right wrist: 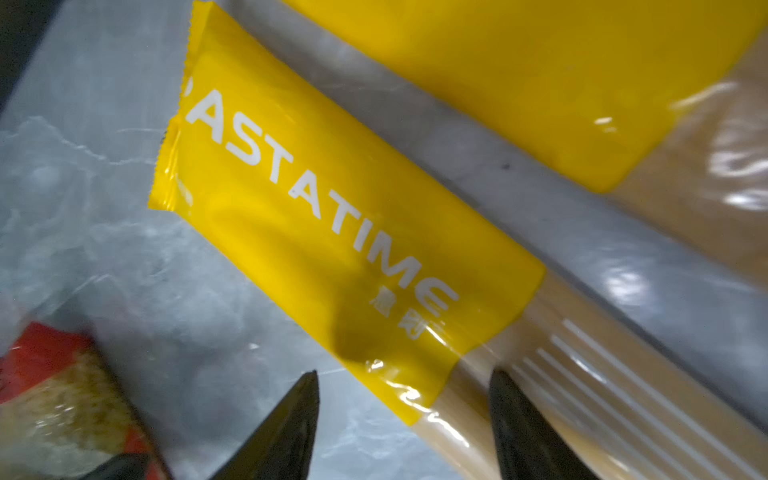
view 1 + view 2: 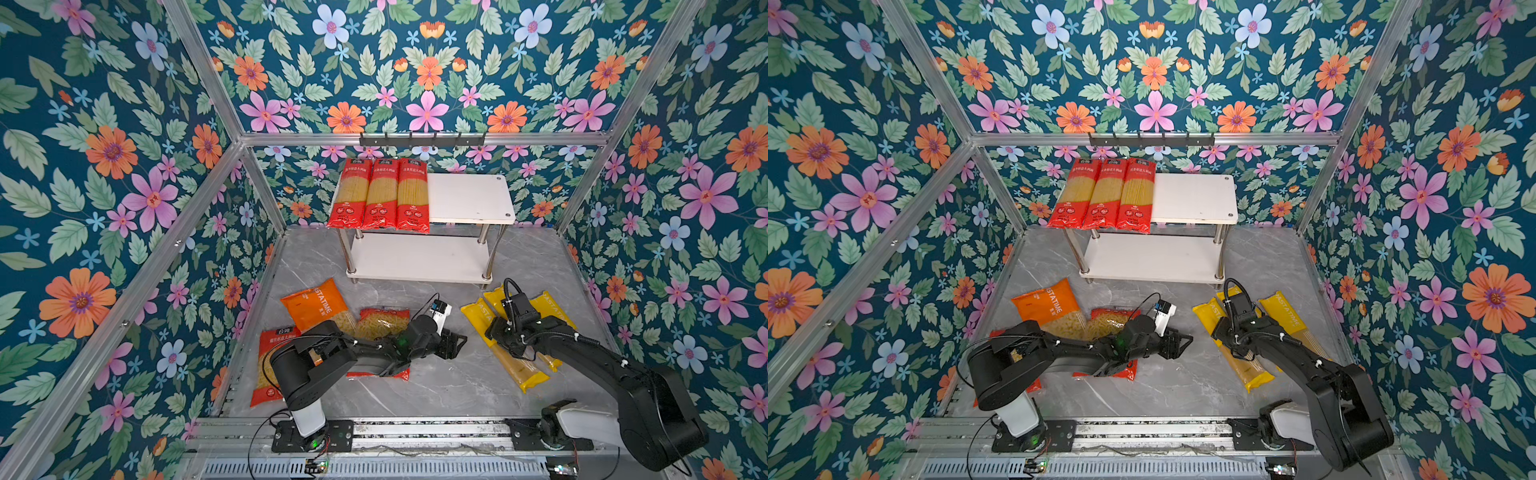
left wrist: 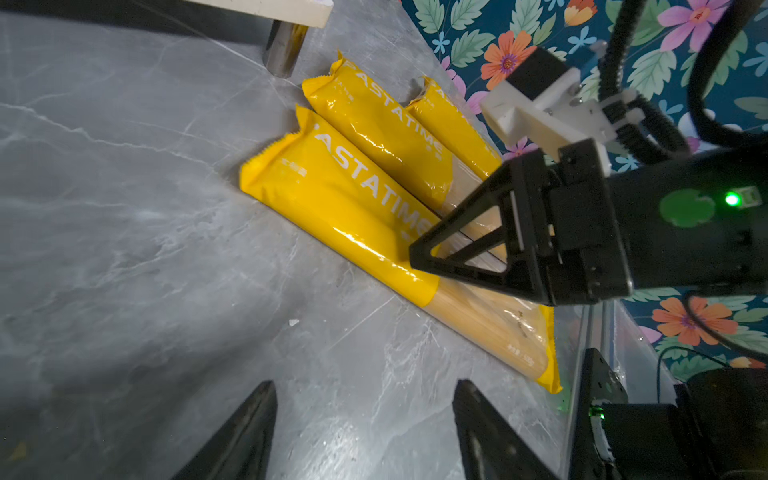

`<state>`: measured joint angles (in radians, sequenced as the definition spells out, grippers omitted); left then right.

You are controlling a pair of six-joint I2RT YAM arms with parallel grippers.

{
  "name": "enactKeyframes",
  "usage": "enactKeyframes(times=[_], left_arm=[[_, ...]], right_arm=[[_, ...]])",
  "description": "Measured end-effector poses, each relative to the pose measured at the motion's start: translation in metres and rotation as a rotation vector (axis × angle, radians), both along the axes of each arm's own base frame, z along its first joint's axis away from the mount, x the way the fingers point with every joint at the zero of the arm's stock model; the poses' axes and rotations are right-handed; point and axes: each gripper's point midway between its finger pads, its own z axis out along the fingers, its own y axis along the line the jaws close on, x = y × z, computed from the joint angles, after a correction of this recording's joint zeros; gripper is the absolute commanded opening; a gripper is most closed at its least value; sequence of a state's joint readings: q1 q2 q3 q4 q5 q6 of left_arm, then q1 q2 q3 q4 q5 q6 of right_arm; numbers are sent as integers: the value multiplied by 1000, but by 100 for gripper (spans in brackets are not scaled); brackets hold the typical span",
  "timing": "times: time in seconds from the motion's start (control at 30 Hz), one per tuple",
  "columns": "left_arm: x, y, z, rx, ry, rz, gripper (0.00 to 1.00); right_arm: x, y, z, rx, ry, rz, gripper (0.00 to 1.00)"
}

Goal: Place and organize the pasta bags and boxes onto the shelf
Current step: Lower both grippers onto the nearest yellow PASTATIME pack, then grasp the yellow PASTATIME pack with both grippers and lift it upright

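Note:
The shelf point(image 2: 469, 195) stands at the back, with three red spaghetti packs point(image 2: 380, 193) side by side on the left half of its top board. Three yellow spaghetti packs point(image 2: 517, 365) lie on the table at the right. My right gripper point(image 1: 403, 386) hangs open just over the leftmost yellow pack point(image 1: 332, 216), one finger above its clear part and the other above bare table. The orange bag point(image 2: 316, 307) and two red short-pasta bags point(image 2: 380, 322) point(image 2: 270, 374) lie at the left. My left gripper point(image 2: 457, 345) is open and empty over the table's middle, pointing at the yellow packs point(image 3: 353, 187).
The shelf's lower board point(image 2: 419, 257) is bare and its chrome leg point(image 3: 284, 50) stands close to the yellow packs' far ends. Flowered walls enclose the grey marble table point(image 2: 449, 382). A metal rail point(image 2: 415, 428) with both arm bases runs along the front edge.

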<state>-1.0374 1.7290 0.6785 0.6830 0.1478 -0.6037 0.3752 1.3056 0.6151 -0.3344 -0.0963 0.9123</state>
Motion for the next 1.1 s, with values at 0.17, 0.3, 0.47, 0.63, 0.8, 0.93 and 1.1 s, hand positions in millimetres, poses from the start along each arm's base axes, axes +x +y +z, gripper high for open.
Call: enactKeyframes(times=[0.17,0.3,0.47,0.63,0.8,0.93,1.1], left_arm=[[0,6,2,-3,-3,15,70],[-2,7,-2,-8,18,16,70],[-2,0,-18,3,85,18,70],[5,-11,-24,11,132,26,70],[10,-2,-41,41,196,49,70],[17,5,-41,21,221,69,69],[22,15,-41,16,233,86,69]], right_arm=[[14,38,19,182,-16,20,67],[26,19,47,229,-68,-4,68],[22,-21,35,127,-20,-18,69],[10,-23,14,103,47,30,68],[-9,-3,-5,127,96,82,68],[-26,26,-6,174,102,137,68],[-38,50,9,325,97,156,69]])
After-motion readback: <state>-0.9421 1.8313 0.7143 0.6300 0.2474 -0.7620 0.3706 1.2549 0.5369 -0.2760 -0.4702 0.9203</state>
